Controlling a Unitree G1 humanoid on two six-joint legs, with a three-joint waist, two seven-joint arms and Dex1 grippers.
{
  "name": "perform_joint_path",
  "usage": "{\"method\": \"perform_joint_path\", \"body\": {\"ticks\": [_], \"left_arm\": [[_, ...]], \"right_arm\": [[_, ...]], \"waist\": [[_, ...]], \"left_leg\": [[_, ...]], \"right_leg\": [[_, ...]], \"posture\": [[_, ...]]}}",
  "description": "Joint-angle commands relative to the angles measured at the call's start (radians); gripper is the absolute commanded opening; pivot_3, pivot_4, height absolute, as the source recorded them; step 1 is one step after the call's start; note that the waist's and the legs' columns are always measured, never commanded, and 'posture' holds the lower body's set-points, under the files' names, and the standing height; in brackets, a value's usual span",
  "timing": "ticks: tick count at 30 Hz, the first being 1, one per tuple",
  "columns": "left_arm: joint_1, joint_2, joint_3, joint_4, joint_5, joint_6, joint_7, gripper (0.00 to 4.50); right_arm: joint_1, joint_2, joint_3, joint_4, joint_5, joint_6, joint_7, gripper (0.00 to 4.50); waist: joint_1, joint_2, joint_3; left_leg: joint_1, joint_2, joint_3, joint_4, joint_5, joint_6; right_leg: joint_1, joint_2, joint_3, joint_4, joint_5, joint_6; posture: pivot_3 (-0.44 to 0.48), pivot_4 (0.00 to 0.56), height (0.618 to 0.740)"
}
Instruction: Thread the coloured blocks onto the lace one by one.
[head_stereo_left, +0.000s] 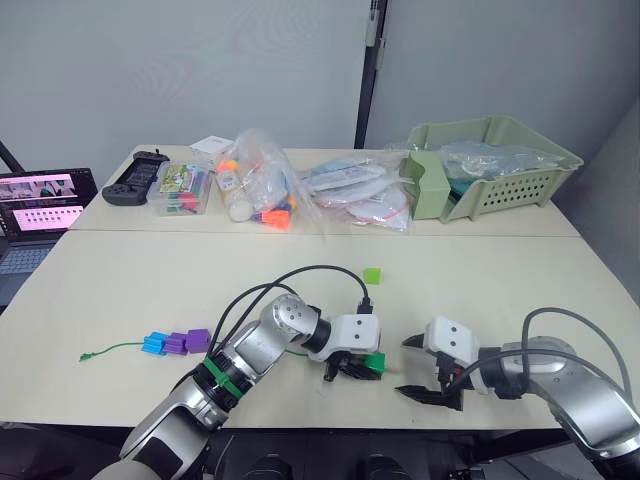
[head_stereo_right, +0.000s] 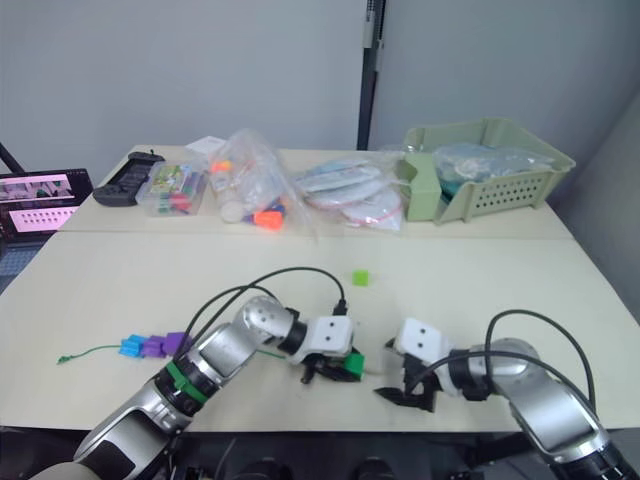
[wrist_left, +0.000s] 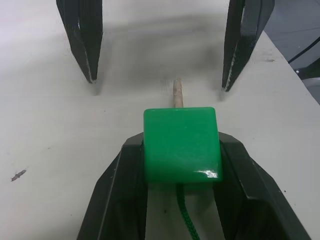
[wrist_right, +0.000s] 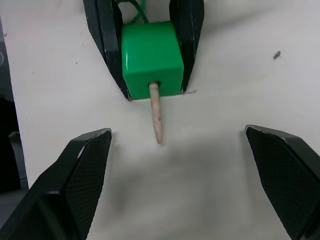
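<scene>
Two pincers face each other low over the pale worktop (head_stereo_left: 120, 290). The left pincer (wrist_left: 181, 150) pinches the dark green block (wrist_left: 181, 144) between its black fingers. The lace (wrist_left: 186, 217) goes into the back of this block, and its stiff pale tip (wrist_right: 157, 114) sticks out of the hole in front. The right pincer (wrist_right: 177, 165) is spread wide, one finger on each side of the tip, not touching it. Far to the left lie a blue block (head_stereo_left: 154, 344) and two purple blocks (head_stereo_left: 187, 341) in a row on the lace. One light green block (head_stereo_left: 372, 275) sits alone farther back.
</scene>
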Motion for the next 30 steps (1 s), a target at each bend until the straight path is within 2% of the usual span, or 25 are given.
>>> {"method": "perform_joint_path", "body": {"ticks": [1, 5, 8, 13, 19, 25, 30], "left_arm": [[-0.003, 0.001, 0.008, -0.021, 0.000, -0.015, -0.005, 1.21], [-0.004, 0.001, 0.008, -0.019, 0.000, -0.017, -0.007, 1.21], [-0.003, 0.005, 0.009, -0.021, -0.002, -0.019, -0.012, 1.21], [0.002, 0.028, 0.016, -0.033, -0.010, -0.025, -0.034, 1.21], [0.017, 0.102, 0.066, -0.059, -0.022, -0.014, -0.045, 1.21], [0.091, 0.314, 0.181, -0.131, -0.080, 0.013, -0.114, 1.21], [0.219, 0.545, 0.300, -0.147, -0.142, -0.021, -0.219, 1.21]], "right_arm": [[-0.020, 0.007, 0.007, 0.000, -0.006, -0.016, -0.001, 3.97], [-0.029, 0.013, 0.022, 0.021, -0.016, -0.027, -0.002, 2.72], [-0.030, 0.010, 0.029, 0.035, -0.026, -0.037, -0.002, 1.58], [-0.024, -0.003, 0.038, 0.050, -0.043, -0.058, 0.002, 0.02], [-0.025, -0.003, 0.036, 0.039, -0.034, -0.066, 0.016, 0.00], [-0.048, -0.004, 0.040, 0.022, -0.032, -0.065, 0.037, 0.00], [-0.079, 0.004, 0.052, 0.029, -0.037, -0.070, 0.047, 0.00]], "waist": [[0.000, 0.000, 0.000], [0.000, 0.000, 0.000], [0.000, 0.000, 0.000], [0.000, 0.000, 0.000], [-0.001, 0.000, 0.000], [-0.007, 0.000, 0.000], [-0.012, 0.000, 0.000]], "left_leg": [[0.000, 0.000, 0.000, 0.000, 0.000, 0.000], [0.000, 0.000, 0.000, 0.000, 0.000, 0.000], [0.000, 0.000, 0.000, 0.000, 0.000, 0.000], [0.000, 0.000, 0.000, 0.000, 0.000, 0.000], [0.001, 0.000, 0.000, 0.000, 0.000, 0.000], [0.001, 0.002, 0.000, 0.000, 0.000, 0.000], [0.000, 0.005, 0.001, -0.001, 0.000, 0.000]], "right_leg": [[0.000, 0.000, 0.000, 0.000, 0.000, 0.000], [0.000, 0.000, 0.000, 0.000, 0.000, 0.000], [0.000, 0.000, 0.000, 0.000, 0.000, 0.000], [0.000, 0.000, 0.000, 0.001, 0.000, 0.000], [0.000, 0.000, 0.000, 0.001, 0.000, 0.000], [-0.001, 0.001, 0.000, 0.002, 0.000, 0.000], [-0.004, 0.001, 0.001, 0.003, 0.001, -0.001]], "posture": [[0.000, 0.150, 0.740], [0.000, 0.150, 0.740], [0.000, 0.150, 0.740], [0.000, 0.150, 0.740], [0.000, 0.150, 0.740], [0.000, 0.150, 0.740], [0.000, 0.150, 0.740]]}}
